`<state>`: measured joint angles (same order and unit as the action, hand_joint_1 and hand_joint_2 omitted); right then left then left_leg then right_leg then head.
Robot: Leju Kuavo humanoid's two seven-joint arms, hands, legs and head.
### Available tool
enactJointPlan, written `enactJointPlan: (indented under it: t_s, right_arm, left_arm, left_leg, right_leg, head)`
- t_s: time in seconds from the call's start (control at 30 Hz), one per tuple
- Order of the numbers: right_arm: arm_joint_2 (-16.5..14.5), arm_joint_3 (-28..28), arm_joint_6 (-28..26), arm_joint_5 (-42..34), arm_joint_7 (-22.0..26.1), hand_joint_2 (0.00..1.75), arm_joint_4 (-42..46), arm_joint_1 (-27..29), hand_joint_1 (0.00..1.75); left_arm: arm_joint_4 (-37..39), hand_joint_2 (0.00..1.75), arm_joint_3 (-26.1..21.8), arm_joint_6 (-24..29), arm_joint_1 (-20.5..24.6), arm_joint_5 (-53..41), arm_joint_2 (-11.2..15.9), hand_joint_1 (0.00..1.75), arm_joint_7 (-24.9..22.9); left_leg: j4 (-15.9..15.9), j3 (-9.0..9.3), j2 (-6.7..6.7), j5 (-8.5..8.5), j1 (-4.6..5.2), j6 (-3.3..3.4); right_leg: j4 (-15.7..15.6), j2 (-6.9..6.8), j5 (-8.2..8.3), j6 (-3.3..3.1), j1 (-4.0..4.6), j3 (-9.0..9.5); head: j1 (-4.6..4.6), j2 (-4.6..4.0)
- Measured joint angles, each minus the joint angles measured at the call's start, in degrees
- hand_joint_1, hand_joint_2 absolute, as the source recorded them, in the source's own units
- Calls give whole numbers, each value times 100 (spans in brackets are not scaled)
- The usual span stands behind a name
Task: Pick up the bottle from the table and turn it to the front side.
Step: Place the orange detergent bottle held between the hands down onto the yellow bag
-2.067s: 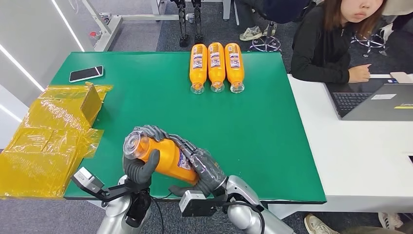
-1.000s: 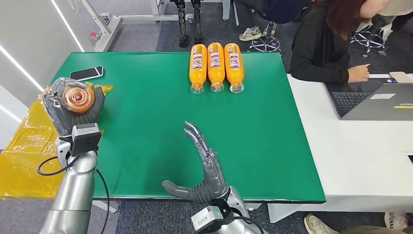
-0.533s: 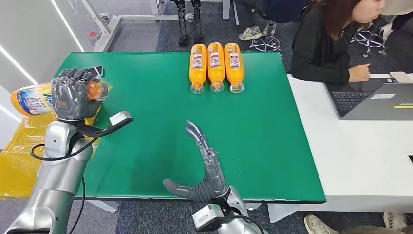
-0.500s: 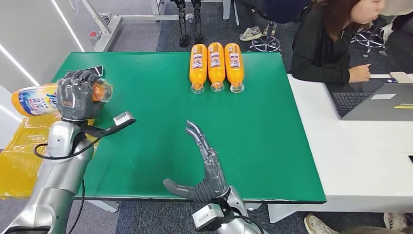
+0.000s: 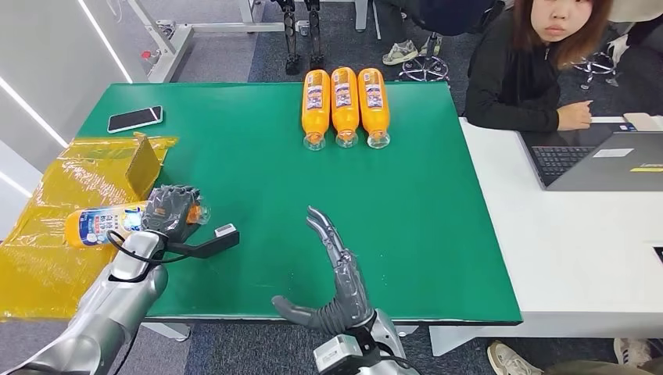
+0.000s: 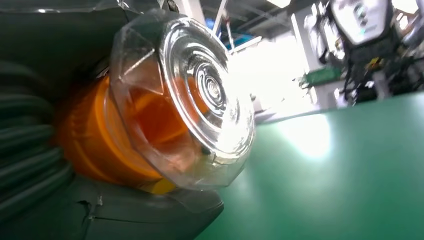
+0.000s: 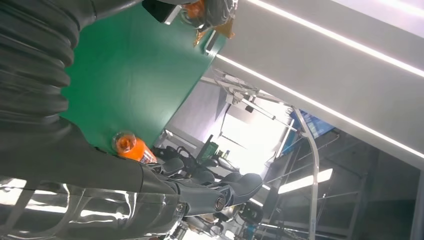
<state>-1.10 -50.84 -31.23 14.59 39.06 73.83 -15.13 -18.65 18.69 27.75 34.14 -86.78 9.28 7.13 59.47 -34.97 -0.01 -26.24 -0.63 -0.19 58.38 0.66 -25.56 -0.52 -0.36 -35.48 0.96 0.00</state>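
Observation:
My left hand (image 5: pixel 171 211) grips an orange bottle (image 5: pixel 98 224) near its neck. The bottle lies sideways, low over the table's left edge, its blue-and-white label facing up and its clear cap (image 5: pixel 200 215) pointing right. In the left wrist view the clear cap (image 6: pixel 196 95) and orange neck (image 6: pixel 97 137) sit close up in my grey fingers (image 6: pixel 27 150). Near the table's front edge my right hand (image 5: pixel 338 275) stands open, fingers (image 7: pixel 222 192) spread and holding nothing. Three more orange bottles (image 5: pixel 338 104) lie side by side at the back, caps toward me.
Crumpled yellow plastic (image 5: pixel 62 258) with a small cardboard box (image 5: pixel 143 162) covers the left. A phone (image 5: pixel 134 118) lies at the back left of the green table (image 5: pixel 406 203). A person (image 5: pixel 532 70) sits at a white desk with a laptop (image 5: pixel 602 160) on the right.
My left arm has come down with the bottle, from raised near the phone to low over the yellow plastic. The right hand has barely moved.

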Motion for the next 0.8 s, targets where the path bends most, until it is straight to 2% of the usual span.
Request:
enactJointPlan:
  t_s: [0.03,0.07,0.3,0.57,0.67,0.8]
  right_arm:
    - [5,8,7,1,-1,175,0,0,0]
    - [9,17,11,1,-2,175,0,0,0]
    - [12,93,104,6,-23,175,0,-4,0]
    - [12,139,134,15,-28,175,0,-4,0]
    - [12,165,149,34,-25,175,1,-2,0]
    - [12,203,143,107,-24,175,9,5,0]
  left_arm:
    - [39,175,8,-24,-14,0,1,13,-23]
    - [70,175,15,-43,-26,-1,1,0,-46]
    - [181,175,63,-55,-43,-145,0,0,-303]
    - [219,175,111,58,-26,-201,3,0,-325]
    - [223,175,109,220,-4,-90,5,0,-143]
    - [223,175,47,486,39,248,-3,0,347]
  left_leg:
    - [0,0,0,0,0,0]
    - [0,0,-1,0,0,0]
    - [0,1,0,1,0,0]
    - [0,2,0,1,0,0]
    - [0,2,0,1,0,0]
    - [0,3,1,1,0,0]
  right_leg:
    - [0,0,0,0,0,0]
    - [0,-1,0,0,0,0]
    - [1,-1,1,0,0,1]
    - [1,-1,1,0,0,1]
    - [1,-1,1,0,0,1]
    - [1,0,1,-1,0,1]
  head:
    - [0,0]
    - [0,0]
    - [0,0]
    - [0,0]
    - [0,0]
    - [0,0]
